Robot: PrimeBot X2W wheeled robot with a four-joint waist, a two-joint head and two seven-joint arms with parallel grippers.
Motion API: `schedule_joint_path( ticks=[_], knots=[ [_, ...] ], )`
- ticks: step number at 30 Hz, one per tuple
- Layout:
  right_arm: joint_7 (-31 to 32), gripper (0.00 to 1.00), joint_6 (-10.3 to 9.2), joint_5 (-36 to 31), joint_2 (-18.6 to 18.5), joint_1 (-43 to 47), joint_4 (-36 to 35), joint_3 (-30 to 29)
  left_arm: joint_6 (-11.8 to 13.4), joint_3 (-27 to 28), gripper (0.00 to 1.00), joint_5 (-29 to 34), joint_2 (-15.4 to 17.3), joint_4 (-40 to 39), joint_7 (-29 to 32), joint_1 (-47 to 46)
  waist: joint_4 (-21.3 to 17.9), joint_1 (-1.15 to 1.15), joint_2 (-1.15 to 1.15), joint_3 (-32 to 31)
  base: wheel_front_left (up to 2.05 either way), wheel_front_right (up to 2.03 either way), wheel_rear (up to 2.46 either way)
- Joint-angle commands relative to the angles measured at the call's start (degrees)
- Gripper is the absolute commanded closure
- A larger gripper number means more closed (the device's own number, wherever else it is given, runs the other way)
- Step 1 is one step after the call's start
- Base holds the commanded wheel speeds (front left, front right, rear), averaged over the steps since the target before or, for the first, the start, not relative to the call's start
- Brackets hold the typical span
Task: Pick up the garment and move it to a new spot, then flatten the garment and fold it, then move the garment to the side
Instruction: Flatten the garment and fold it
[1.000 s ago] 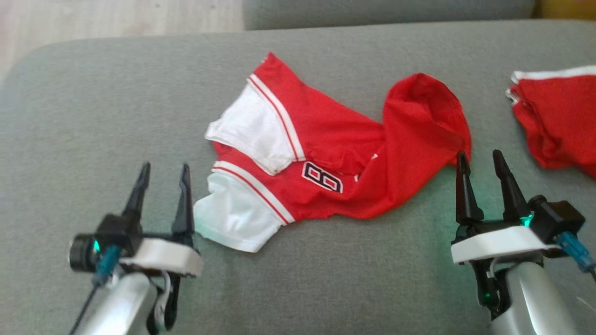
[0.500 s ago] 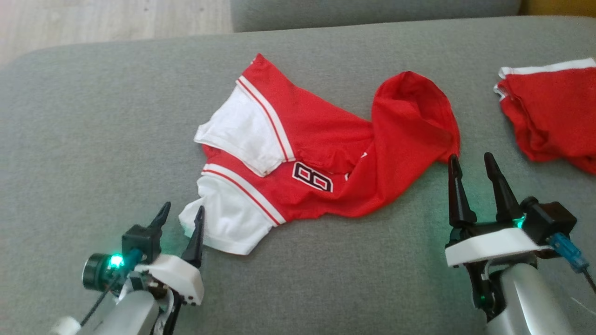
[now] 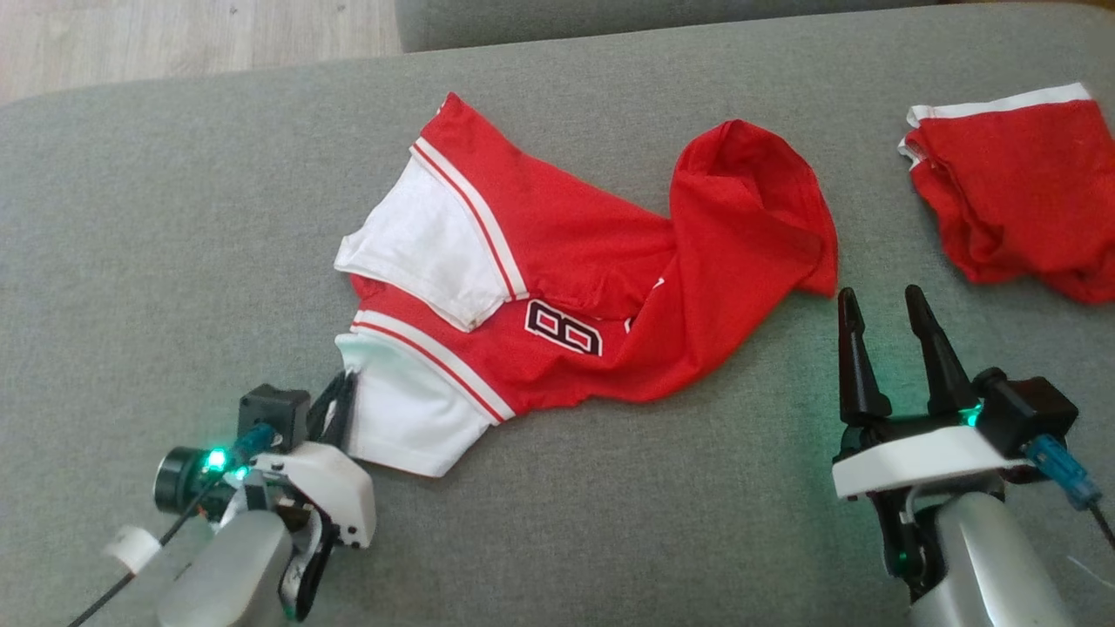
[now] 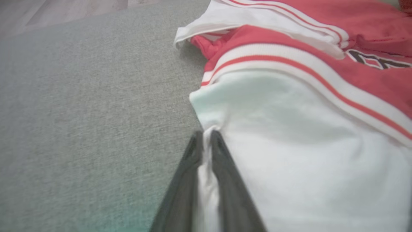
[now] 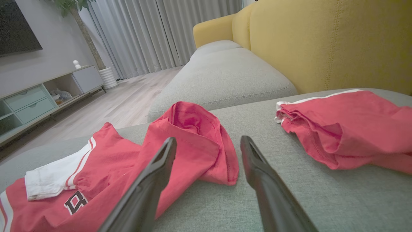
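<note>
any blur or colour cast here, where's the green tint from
Head view: mostly sharp; a green light by the left gripper casts mint on the garment. Left wrist view: near fingers blurred, same mint cast. Right wrist view: right gripper soft up close, reds pinkish.

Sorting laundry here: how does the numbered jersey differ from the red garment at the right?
The jersey lies sprawled and twisted mid-cushion; the other garment sits bunched near the right. The jersey has white sleeves and a black number; the other garment has a white trim band. The left gripper is shut on the jersey's sleeve; the other garment is untouched. Both are red, on the grey sofa.
</note>
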Motion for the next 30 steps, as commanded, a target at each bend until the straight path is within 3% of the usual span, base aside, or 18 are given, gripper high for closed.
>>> schedule_joint_path(
  ticks=[1, 6, 12, 19, 22, 23, 24, 30],
  knots=[
    [-0.61, 0.00, -0.04, -0.18, -0.21, -0.74, -1.63, 1.15, 0.09, 1.27, 1.00, -0.51, 1.11, 0.37, 0.34, -0.68, 0.09, 0.00, 0.00, -0.11, 0.00, 0.00, 0.00],
    [-0.61, 0.00, -0.04, -0.21, -0.21, -0.61, -1.37, 0.89, 1.57, 3.09, 1.00, -0.82, 1.25, 0.35, -4.09, -1.77, 0.85, 0.00, 0.00, -0.89, 0.00, 0.00, 0.00],
    [-0.61, 0.00, -0.04, -0.29, -0.21, -0.32, -0.99, 0.71, 5.34, 6.92, 1.00, -1.26, 2.10, -0.27, -10.07, -3.07, 2.28, 0.00, 0.00, -1.78, 0.00, 0.00, 0.00],
    [-0.61, 0.00, -0.04, -0.28, -0.21, -0.34, -0.30, 1.13, 9.76, 13.00, 1.00, -2.36, 4.12, -1.51, -12.41, -2.03, 3.50, 0.00, 0.00, -2.28, 0.00, 0.00, 0.00],
    [-0.61, 0.00, -0.04, -0.41, -0.21, -0.28, 0.39, 1.33, 10.44, 14.00, 1.00, -2.34, 4.62, -1.10, -12.56, -0.84, 3.88, 0.00, 0.00, -2.39, 0.00, 0.00, 0.00],
    [-0.61, 0.00, -0.04, -0.47, -0.21, -0.29, 0.65, 1.34, 10.41, 13.65, 0.41, -2.26, 4.47, -0.72, -12.31, -0.37, 4.01, 0.00, 0.00, -2.44, 0.00, 0.00, 0.00],
    [-0.61, 0.00, -0.04, -0.53, -0.21, -0.31, 0.89, 1.33, 10.28, 13.10, 0.00, -2.01, 4.33, -0.65, -12.09, -0.09, 4.13, 0.00, 0.00, -2.49, 0.00, 0.00, 0.00],
    [-0.61, 0.00, -0.04, -1.13, -0.21, -0.55, 2.69, 1.47, 10.00, 12.56, 0.00, -0.80, 3.02, -3.65, -12.54, 0.03, 5.13, 0.00, 0.00, -2.67, 0.00, 0.00, 0.00]
  ],
)
